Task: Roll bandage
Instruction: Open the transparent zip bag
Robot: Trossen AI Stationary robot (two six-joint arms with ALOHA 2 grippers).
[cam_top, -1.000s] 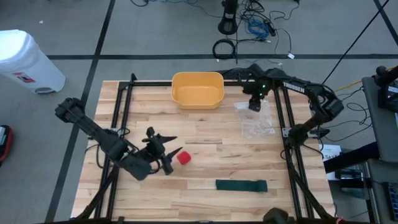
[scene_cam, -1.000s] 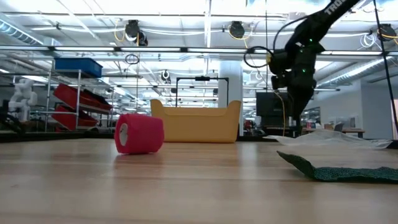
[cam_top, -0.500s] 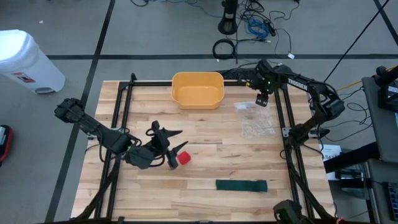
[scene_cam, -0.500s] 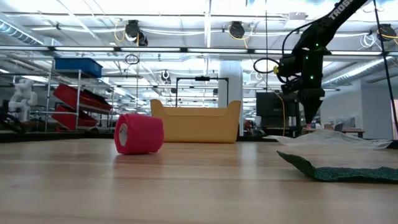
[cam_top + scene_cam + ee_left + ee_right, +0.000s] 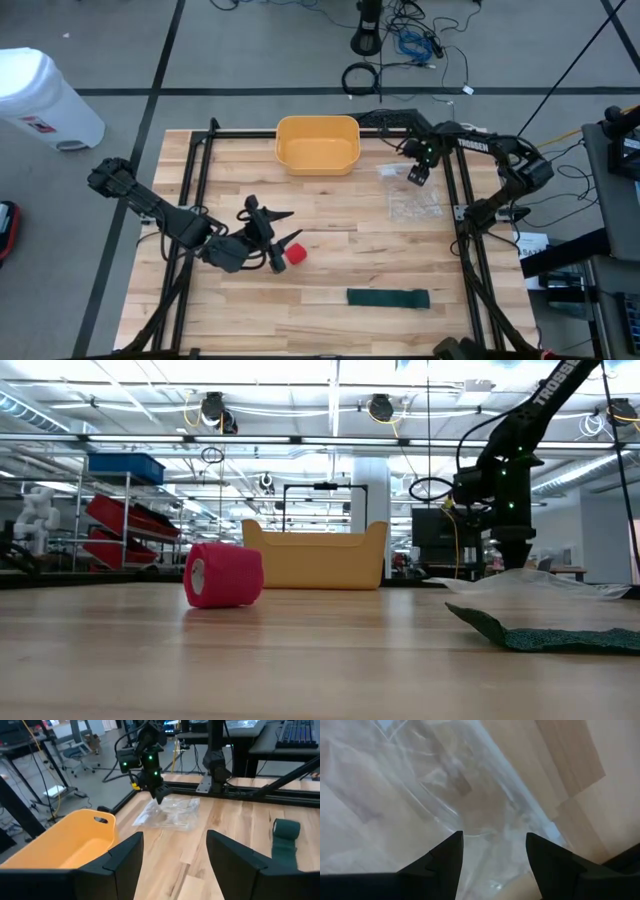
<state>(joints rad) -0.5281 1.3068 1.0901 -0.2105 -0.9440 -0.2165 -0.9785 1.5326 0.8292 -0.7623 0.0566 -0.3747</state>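
1. A wooden tabletop [image 5: 330,225] is seen from above, framed by black rails, with both dark arms reaching over it.
2. The left gripper [image 5: 279,250] is held high near the middle of the tabletop, its fingers spread apart with nothing between them.
3. A red bandage roll [image 5: 296,254] lies on the tabletop well below the left gripper's fingertips, not touching them.
4. In the low view, the red bandage roll [image 5: 223,574] is seen resting on its curved side, its hollow core facing the left of that picture.
5. An unrolled dark green bandage strip [image 5: 388,298] is laid flat near the front edge of the tabletop, well apart from the red roll.
6. In the low view, one end of the green strip [image 5: 545,633] is seen slightly lifted from the wood.
7. The right gripper [image 5: 417,174] is positioned at the far right of the tabletop, over the far end of a clear plastic bag [image 5: 412,198].
8. In the right wrist view, its fingers [image 5: 445,862] are seen parted, with the crumpled clear plastic [image 5: 445,785] beyond them and nothing clamped.
9. A yellow bin [image 5: 317,144] stands at the far edge of the tabletop.
10. A white trash can [image 5: 42,98] stands on the floor beyond the left corner of the tabletop.
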